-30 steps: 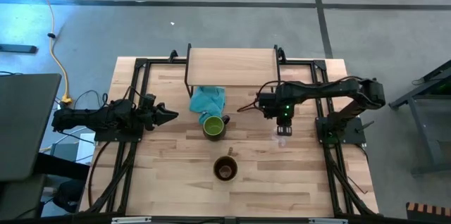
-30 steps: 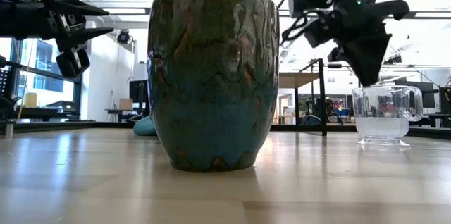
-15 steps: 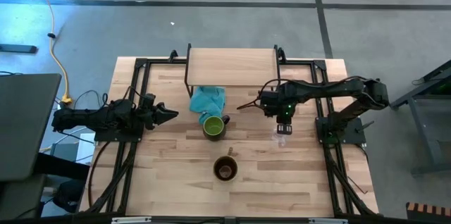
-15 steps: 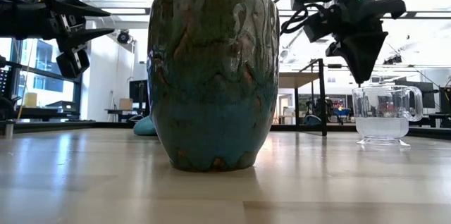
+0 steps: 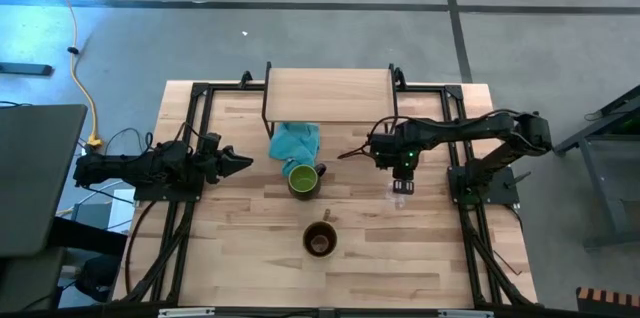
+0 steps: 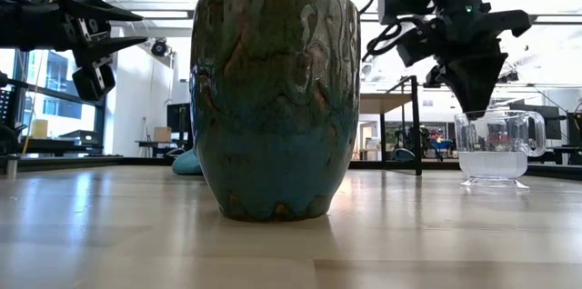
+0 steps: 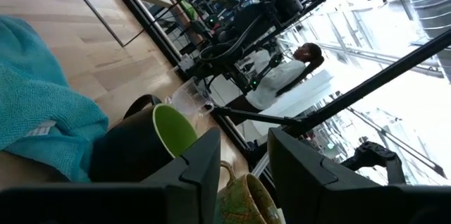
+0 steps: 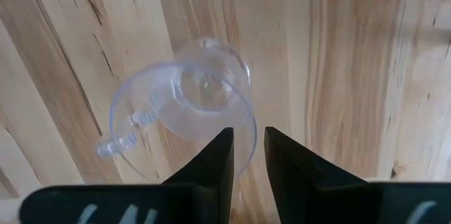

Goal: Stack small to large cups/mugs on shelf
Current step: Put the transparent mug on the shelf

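The small clear glass cup stands upright on the table at the right, and shows in the low view and the right wrist view. My right gripper points down at its rim, fingers a narrow gap apart. The green-lined dark mug stands mid-table beside the teal cloth. The brown mug stands nearer the front edge. The shelf stands at the far edge. My left gripper is open and empty, level, left of the green mug. My right gripper comes from above, pointing down, with its fingertips at the glass cup's rim, on the side away from the handle. The rim runs through the gap between the fingers. I cannot tell whether they touch it. The cup stands on the table.
Black frame rails run along the table's left and right sides. The teal cloth lies partly under the shelf's front edge. Bare tabletop lies around the brown mug and toward the near edge. A person sits in the room beyond.
My right gripper has swayed a little sideways above the glass cup and come back, and its tips now stand at the rim. The cup and the mugs have stayed where they were.
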Motion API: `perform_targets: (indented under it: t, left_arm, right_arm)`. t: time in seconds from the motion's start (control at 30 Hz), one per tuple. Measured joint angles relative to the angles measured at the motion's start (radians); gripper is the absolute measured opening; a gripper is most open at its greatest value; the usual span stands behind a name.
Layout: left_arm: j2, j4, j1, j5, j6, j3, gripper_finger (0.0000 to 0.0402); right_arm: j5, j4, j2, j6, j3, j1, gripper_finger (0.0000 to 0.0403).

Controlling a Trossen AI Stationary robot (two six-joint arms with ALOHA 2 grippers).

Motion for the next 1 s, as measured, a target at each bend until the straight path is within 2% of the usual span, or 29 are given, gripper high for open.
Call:
perform_targets:
  t: [0.2, 1.0]
  left_arm:
    - [0.0, 0.0, 0.0, -0.002, 0.0, 0.0, 0.0106]
    - [0.0, 0.0, 0.0, -0.002, 0.0, 0.0, 0.0106]
  right_arm:
    - [0.003, 0.05, 0.0, -0.005, 0.0, 0.0, 0.0072]
    - [0.027, 0.017, 0.0, -0.03, 0.0, -0.002, 0.0072]
